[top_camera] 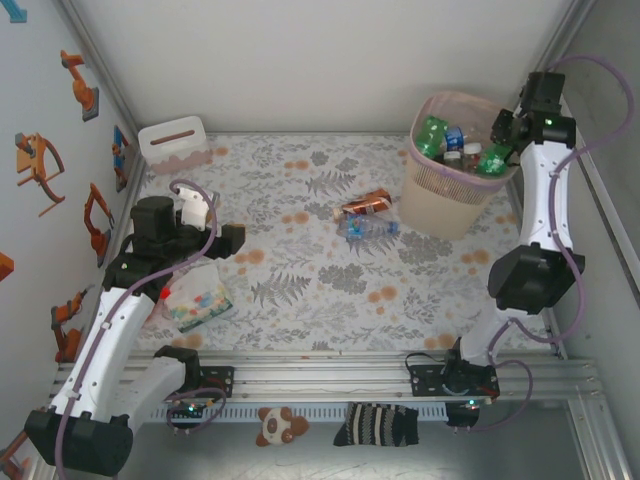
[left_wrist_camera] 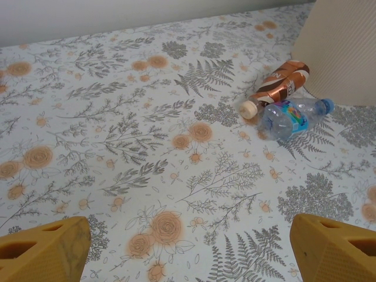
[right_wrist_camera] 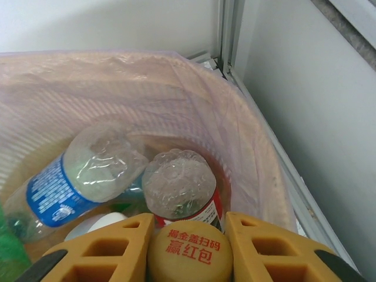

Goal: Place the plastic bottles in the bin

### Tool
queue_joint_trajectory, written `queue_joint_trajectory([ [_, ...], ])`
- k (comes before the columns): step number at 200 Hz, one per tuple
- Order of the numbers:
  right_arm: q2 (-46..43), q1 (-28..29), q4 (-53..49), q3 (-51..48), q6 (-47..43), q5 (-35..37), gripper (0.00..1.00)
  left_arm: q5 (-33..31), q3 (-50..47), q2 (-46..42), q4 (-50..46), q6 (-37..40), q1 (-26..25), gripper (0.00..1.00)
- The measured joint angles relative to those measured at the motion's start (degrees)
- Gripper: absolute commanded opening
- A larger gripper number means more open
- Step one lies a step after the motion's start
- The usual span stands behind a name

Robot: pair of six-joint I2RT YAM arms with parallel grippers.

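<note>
Right gripper (right_wrist_camera: 188,228) clamps the tan-capped bottle (right_wrist_camera: 189,254) by its cap, above the bin (right_wrist_camera: 252,135); other bottles (right_wrist_camera: 100,170) lie inside. Left gripper (left_wrist_camera: 188,249) gapes wide over the table (left_wrist_camera: 117,153); brown-labelled bottle (left_wrist_camera: 279,88) and blue-capped bottle (left_wrist_camera: 294,116) lie touching, just beside the bin.

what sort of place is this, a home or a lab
Probably a robot test cell, not a home: white enclosure walls, an aluminium mounting rail, and a flower-print table staged with plastic bottles and a bin.
</note>
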Motion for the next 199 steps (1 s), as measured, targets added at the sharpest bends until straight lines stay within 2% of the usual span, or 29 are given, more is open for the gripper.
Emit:
queue_joint_trajectory([
  [44, 1.05, -0.09, -3.67, 1.31, 0.22, -0.09, 0.6, -0.02, 0.0, 0.0, 0.0, 0.0, 0.0, 0.88],
  [66, 0.98, -0.09, -5.62, 3.65, 0.52, -0.24, 0.62, -0.02, 0.0, 0.0, 0.0, 0.0, 0.0, 0.88],
  [87, -0.26, -0.37, -6.32, 4.55, 0.63, -0.24, 0.6, -0.02, 0.02, 0.0, 0.0, 0.0, 0.0, 0.88],
  [148, -6.54, -0.26, -8.83, 4.57, 2.16, -3.8, 0.46, -0.02, 0.02, 0.0, 0.0, 0.0, 0.0, 0.88],
  [199, -10.84, 4.76, -10.43, 2.6, 2.34, -7.04, 0.43, 0.0, 0.02, 0.0, 0.0, 0.0, 0.02, 0.88],
])
